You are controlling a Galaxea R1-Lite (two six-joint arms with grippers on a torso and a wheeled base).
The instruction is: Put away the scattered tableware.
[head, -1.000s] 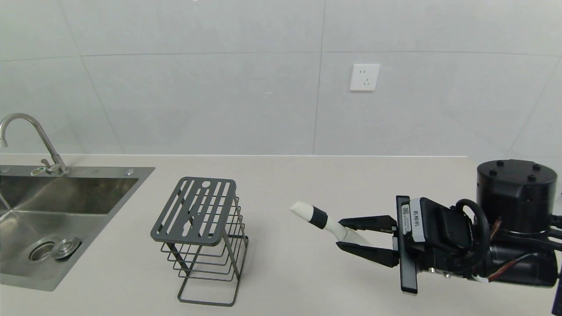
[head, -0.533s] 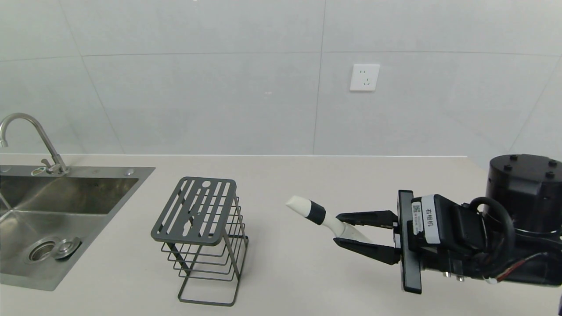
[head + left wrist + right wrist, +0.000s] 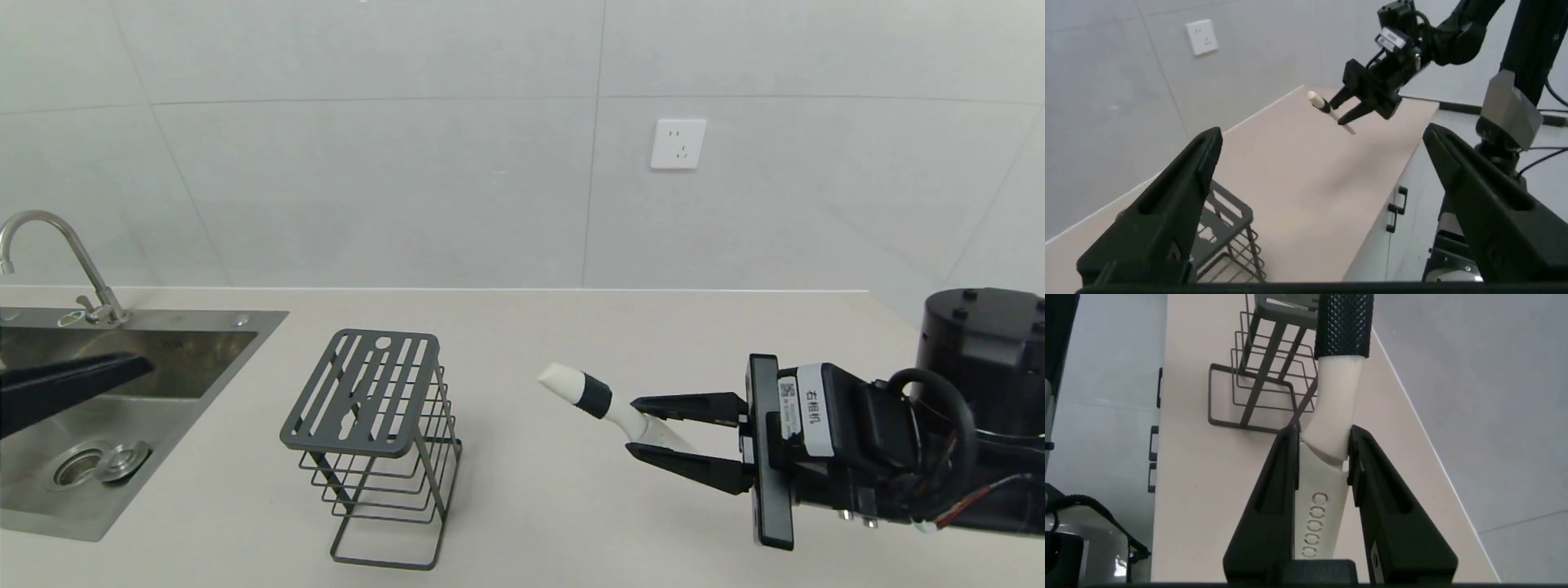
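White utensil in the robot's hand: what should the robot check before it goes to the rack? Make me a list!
1. Right end effector shut on the white utensil: ok.
2. Utensil held up off the counter: ok.
3. Slotted rack standing upright, with nothing in its top slots: ok.
4. Nothing on the counter between utensil and rack: ok.
5. Left end effector open and over by the sink, apart from the rack: ok.
6. Which slot fits the utensil: cannot tell.

Within the right claw [image 3: 630,425], the white utensil [image 3: 602,403] ends in a flat white piece.
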